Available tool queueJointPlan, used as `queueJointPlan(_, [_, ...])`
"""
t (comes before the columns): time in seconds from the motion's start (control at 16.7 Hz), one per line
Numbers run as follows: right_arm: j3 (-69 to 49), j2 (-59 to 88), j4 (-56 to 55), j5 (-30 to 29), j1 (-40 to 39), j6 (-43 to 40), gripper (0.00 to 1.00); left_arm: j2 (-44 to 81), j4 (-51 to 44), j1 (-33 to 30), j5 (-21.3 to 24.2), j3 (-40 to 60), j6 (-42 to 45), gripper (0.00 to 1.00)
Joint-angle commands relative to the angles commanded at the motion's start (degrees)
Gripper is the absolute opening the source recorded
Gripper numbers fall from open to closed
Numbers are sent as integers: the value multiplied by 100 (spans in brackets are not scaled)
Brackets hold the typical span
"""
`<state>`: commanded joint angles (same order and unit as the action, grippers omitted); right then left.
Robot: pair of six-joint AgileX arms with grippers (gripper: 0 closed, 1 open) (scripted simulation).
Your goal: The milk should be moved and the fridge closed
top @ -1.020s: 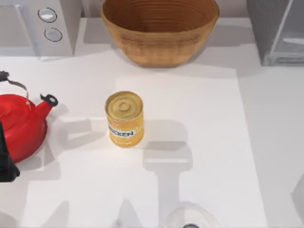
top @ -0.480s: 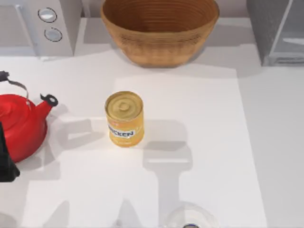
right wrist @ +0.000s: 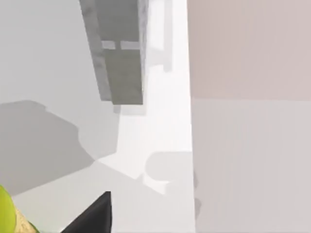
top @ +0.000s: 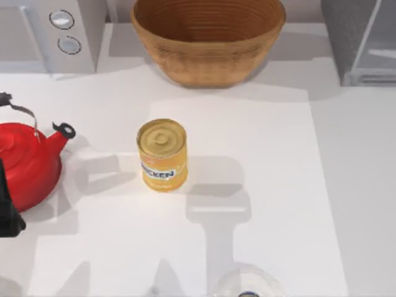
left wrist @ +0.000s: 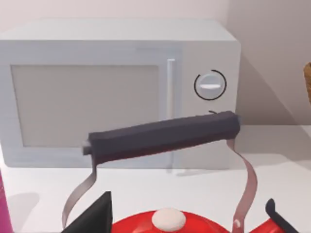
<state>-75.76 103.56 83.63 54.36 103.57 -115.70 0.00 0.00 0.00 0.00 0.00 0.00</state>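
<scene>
Red kettle (left wrist: 170,224) is sitting just below the left gripper (left wrist: 99,213), blocking nothing; neither gripper's state can be told, and the fridge (top: 362,40) is standing far off.

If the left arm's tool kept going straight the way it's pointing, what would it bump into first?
Probably the red kettle: its black handle lies right across the left wrist view, close in front. Behind it stands the grey box with knobs. How near the handle is, depth leaves unclear.
</scene>
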Motion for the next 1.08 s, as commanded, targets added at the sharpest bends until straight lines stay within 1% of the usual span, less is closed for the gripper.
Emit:
queueJointPlan(0.12, [38, 32, -151, -53, -173, 162, 100, 0, 0, 0, 0, 0, 0, 100])
queueJointPlan(0.24, [90, 64, -483, -134, -534, 547, 100, 0, 0, 0, 0, 0, 0, 100])
queueJointPlan(0.66, [142, 82, -2306, -398, -1818, 2864, 100, 0, 0, 0, 0, 0, 0, 100])
queueJointPlan(1.08, [176, 111, -3847, -627, -3042, 4669, 100, 0, 0, 0, 0, 0, 0, 100])
